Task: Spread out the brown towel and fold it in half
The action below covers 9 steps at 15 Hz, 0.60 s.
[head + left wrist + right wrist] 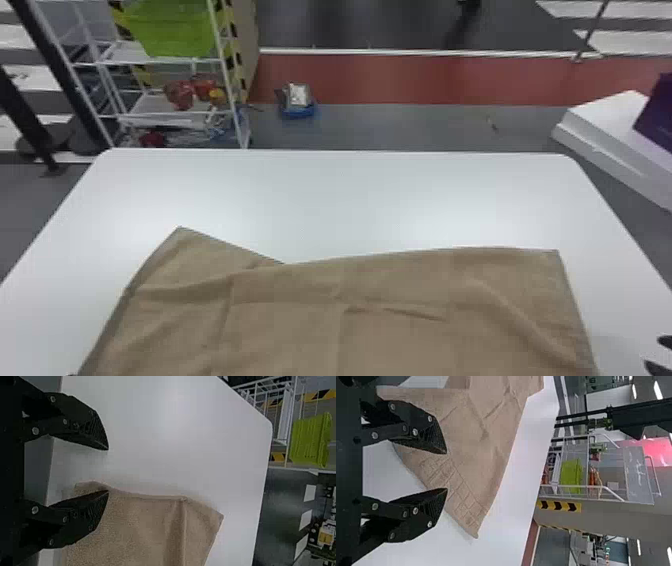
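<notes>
Brown and creased, lying across the near part of the white table (pixel 345 195) as a towel (pixel 320 320). At left, holding the left gripper (pixel 72 374) low at the towel's left edge, parting its fingers widely, one overlapping the cloth in the wrist view. At right, holding the right gripper (pixel 654 353) near the towel's right edge, pointing inward, fingers apart.
</notes>
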Motion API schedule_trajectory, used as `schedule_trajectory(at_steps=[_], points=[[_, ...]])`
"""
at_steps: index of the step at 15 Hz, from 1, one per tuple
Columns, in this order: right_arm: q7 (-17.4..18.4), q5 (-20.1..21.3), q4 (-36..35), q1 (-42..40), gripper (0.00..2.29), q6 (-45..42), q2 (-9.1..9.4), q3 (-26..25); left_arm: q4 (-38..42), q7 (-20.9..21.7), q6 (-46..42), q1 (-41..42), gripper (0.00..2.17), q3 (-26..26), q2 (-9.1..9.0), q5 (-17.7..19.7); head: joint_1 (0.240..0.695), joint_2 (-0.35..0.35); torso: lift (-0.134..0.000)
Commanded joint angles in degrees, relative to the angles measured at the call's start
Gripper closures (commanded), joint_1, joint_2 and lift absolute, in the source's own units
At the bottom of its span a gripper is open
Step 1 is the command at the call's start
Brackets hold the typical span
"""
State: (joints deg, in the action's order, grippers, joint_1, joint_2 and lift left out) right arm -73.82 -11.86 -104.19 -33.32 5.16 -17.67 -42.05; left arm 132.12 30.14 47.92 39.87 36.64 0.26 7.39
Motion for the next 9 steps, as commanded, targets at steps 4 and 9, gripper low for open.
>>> schedule_trajectory(at_steps=[4,9], points=[[-0.2,-3.7,2.1,0.8,0.05,0.8,-0.79,-3.9,0.0,1.1,-1.2,-2.1,0.03,6.6,-0.41,2.7,0.695,0.032,-0.123],[0.8,-5.1,-0.8,6.3,0.17,11.3,1.76,-4.7,0.2,3.2,-4.2,-9.3,0.04,5.4,-0.41,1.6,0.695,0.035,-0.123]])
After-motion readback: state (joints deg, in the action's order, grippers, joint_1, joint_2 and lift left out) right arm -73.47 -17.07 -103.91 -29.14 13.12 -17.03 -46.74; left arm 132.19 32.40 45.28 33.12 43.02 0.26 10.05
